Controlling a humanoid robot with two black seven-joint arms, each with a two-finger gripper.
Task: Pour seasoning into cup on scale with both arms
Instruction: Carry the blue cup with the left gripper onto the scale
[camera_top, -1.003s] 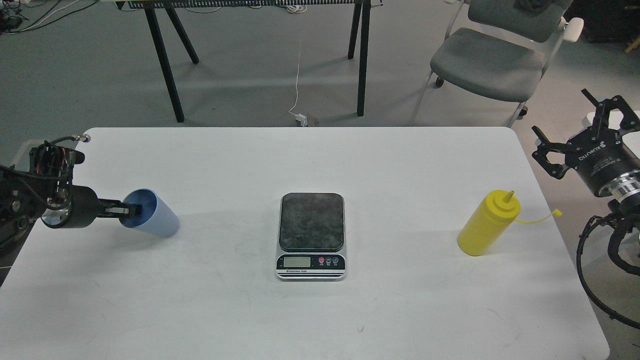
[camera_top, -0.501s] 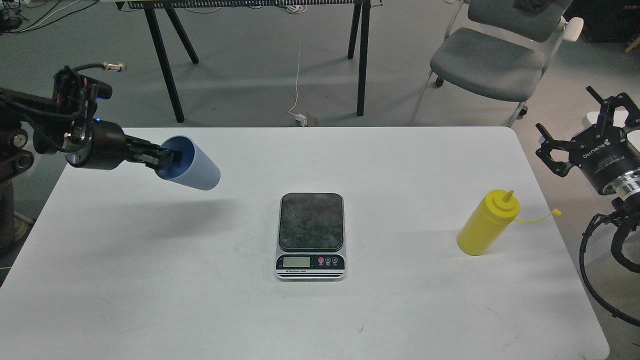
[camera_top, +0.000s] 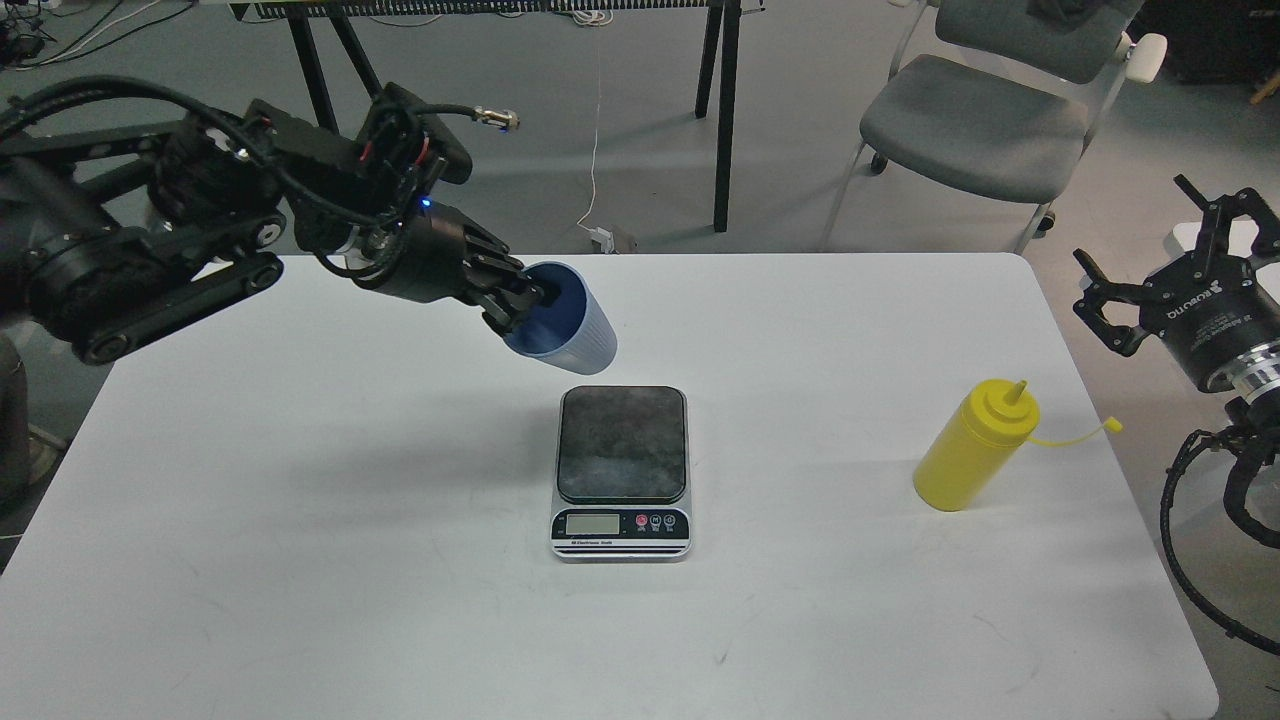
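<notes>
My left gripper is shut on the rim of the light-blue ribbed cup and holds it tilted in the air, just behind and to the left of the scale. The scale lies at the table's middle with its dark plate bare and its display facing me. The yellow seasoning bottle stands upright on the right side of the table, its cap strap sticking out to the right. My right gripper is open and empty, off the table's right edge, behind and to the right of the bottle.
The white table ends in rounded corners at the back. A grey chair and black table legs stand on the floor beyond it. A black cable loop hangs beside the table's right edge.
My left arm has lifted the cup off the table's left side and carried it up and to the right, to just behind the scale. The right gripper has barely moved.
</notes>
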